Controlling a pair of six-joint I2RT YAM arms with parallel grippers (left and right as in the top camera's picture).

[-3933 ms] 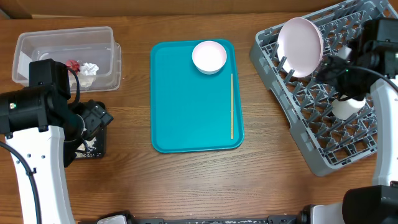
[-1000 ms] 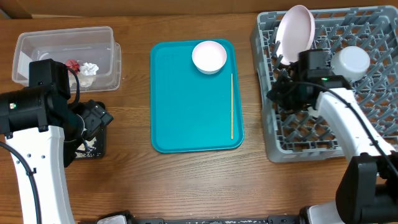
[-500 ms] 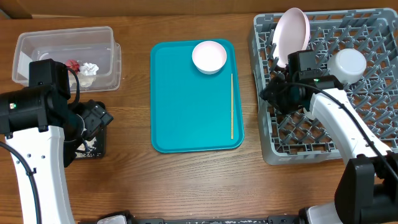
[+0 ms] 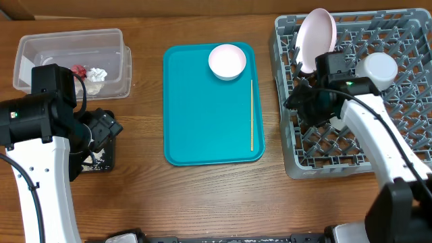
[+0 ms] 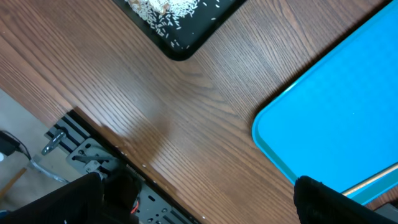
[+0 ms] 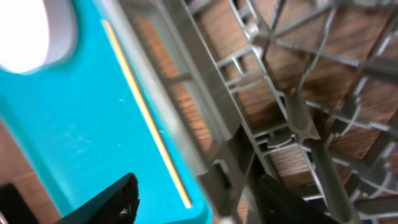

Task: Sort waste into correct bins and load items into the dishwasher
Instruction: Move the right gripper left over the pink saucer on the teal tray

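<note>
Looking down, dish rack (image 4: 290, 162): on the right of the desk (image 4: 202, 202); plate (image 4: 316, 39) stands on edge in its far-left corner, and the white cup (image 4: 379, 69) sits just right of that.
Overhead, right fingers (image 4: 300, 105): at the rack's left wall, but their spread cannot be read from here.
Overhead, unloaded: pink bowl (image 4: 227, 61) and wooden stick (image 4: 252, 115) lie on the teal tray (image 4: 209, 121) mid-desk.
Overhead, bins: the clear tub (image 4: 71, 34) at far left holds the red wrapper (image 4: 79, 69) and napkin (image 4: 98, 74); the black tray (image 4: 101, 160) is partly under the left arm.
Left wrist, left fingers (image 5: 93, 196): wide apart and empty, over bare desk between the black tray with its rice crumbs (image 5: 168, 9) and the teal tray's corner.
Left wrist, risk: a careless sweep could clip the black tray and scatter crumbs.
Right wrist, right fingers: apart and gripping nothing, with the rack's left wall between them. Blur hides whether either touches it.
Right wrist, risk: swinging sideways before rising clear could hook the wall, jerk the rack and topple the plate. The thin stick, flat near the tray's lip, may slip a pinch.
</note>
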